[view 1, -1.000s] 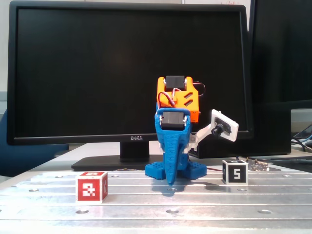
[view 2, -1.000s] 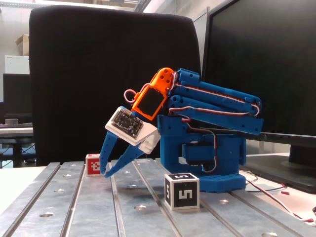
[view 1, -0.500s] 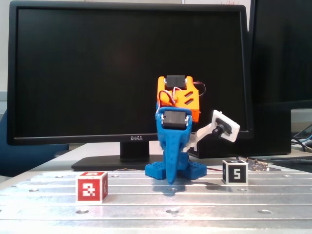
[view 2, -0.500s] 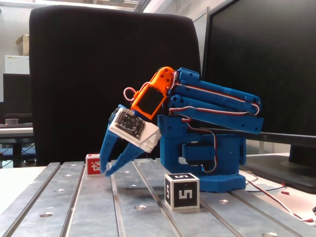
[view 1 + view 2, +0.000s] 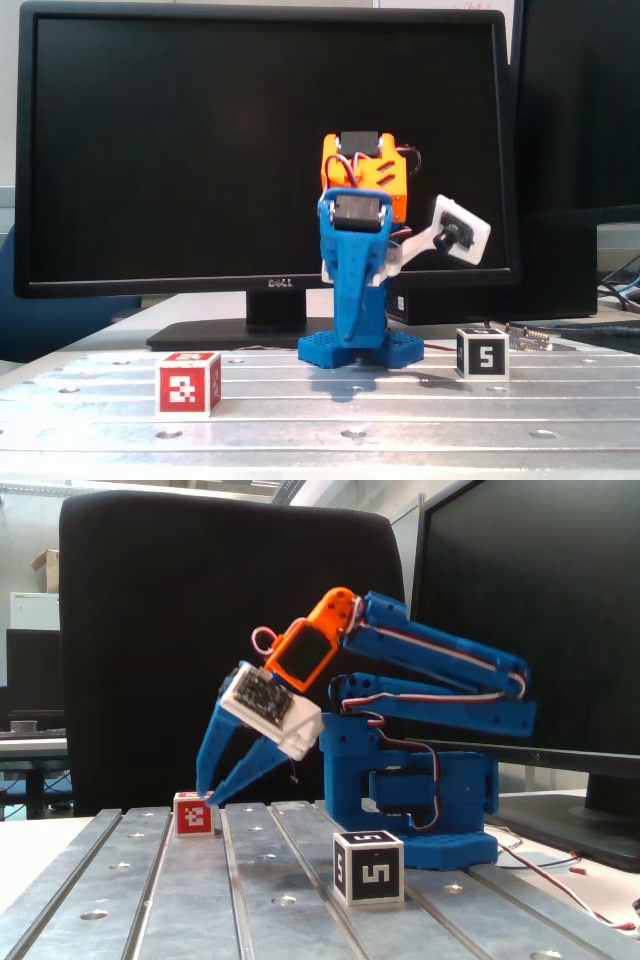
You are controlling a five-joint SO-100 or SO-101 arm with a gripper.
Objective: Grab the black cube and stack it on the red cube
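You are hovering the tool point(image 5: 207, 798), fingers shut and empty; black cube point(image 5: 368, 867) and red cube point(image 5: 193, 814) are sitting unstacked, well apart, everything left.

We see a ribbed metal desk point(image 5: 420, 415) with round holes along its grooves. On it sit the red cube point(image 5: 188, 384) at the left of this fixed view, the black cube point(image 5: 482, 353) at the right, and the arm's blue base point(image 5: 362, 349) between them, farther back.
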